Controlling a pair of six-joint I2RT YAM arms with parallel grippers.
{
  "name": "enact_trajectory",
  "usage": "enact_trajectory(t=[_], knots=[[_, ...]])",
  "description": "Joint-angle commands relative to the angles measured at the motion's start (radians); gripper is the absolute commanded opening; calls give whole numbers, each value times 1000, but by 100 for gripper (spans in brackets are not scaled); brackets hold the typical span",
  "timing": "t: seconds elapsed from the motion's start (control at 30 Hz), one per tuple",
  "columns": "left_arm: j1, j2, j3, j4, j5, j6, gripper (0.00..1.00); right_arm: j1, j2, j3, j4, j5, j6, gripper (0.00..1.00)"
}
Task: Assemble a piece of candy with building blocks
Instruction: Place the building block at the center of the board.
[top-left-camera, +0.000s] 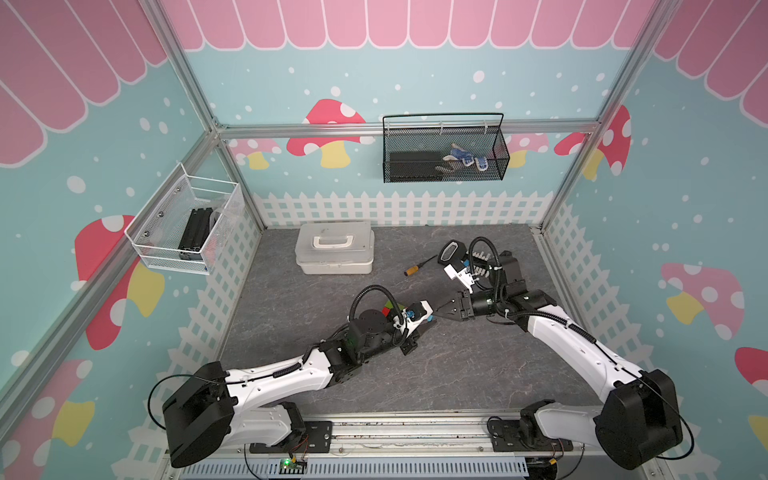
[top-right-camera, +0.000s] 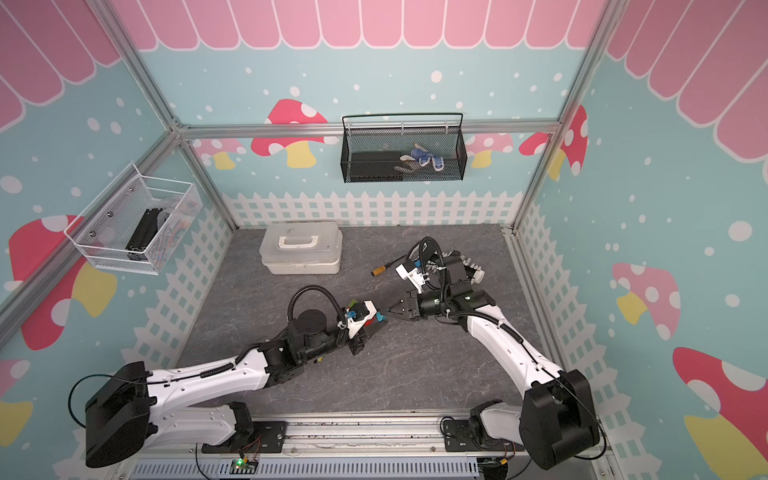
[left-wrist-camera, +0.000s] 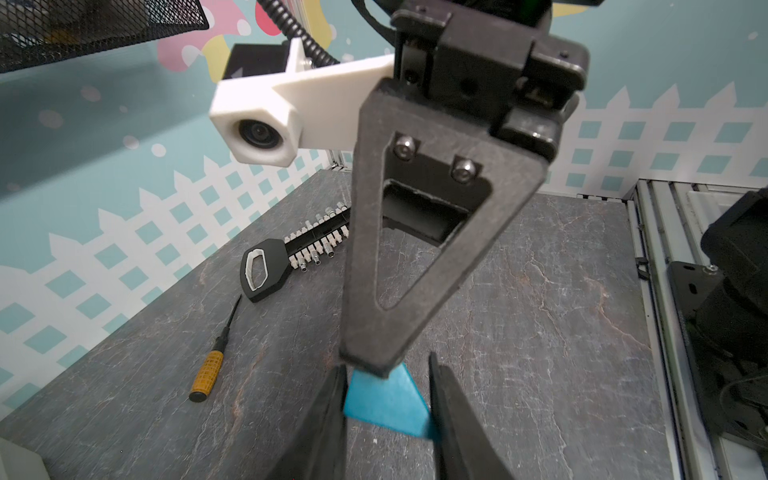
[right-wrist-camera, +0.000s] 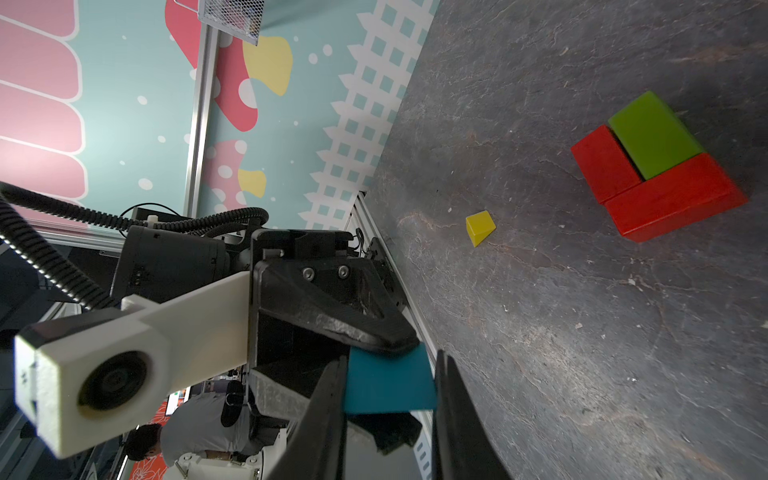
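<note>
My right jaws grip the blue piece (right-wrist-camera: 386, 384); my left jaws straddle it, whether pinching I cannot tell, so I'd seat them squarely before releasing.

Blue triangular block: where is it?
Wrist views: the blue block is clamped in the right gripper over the middle of the grey table, the left gripper around it.

The grey, stone-patterned table (top-left-camera: 457, 374) carries a white box (top-left-camera: 335, 248) near its back edge. To the right of the box lies a screwdriver (top-left-camera: 417, 268), and beyond that a bit rack (left-wrist-camera: 291, 253). In front of the box sit red and green blocks (right-wrist-camera: 656, 166), pressed together. A yellow wedge (right-wrist-camera: 480, 227) lies apart from them, seemingly close by.
</note>
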Motion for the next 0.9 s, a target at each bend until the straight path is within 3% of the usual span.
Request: enact_trajectory(t=[0.0, 0.2, 0.3, 0.6, 0.87], knots=[[1, 2, 9, 12, -1, 7, 23, -1, 17, -24, 5, -10, -15, 26], [2, 14, 27, -24, 24, 9, 11, -1, 26, -20, -25, 31, -37, 47], [1, 19, 30, -35, 23, 2, 10, -2, 19, -8, -41, 86, -48, 55], [2, 117, 49, -81, -60, -48, 13, -150, -117, 49, -129, 379, -71, 61], [3, 363, 133, -21, -30, -123, 19, -200, -148, 42, -162, 381, -103, 63]])
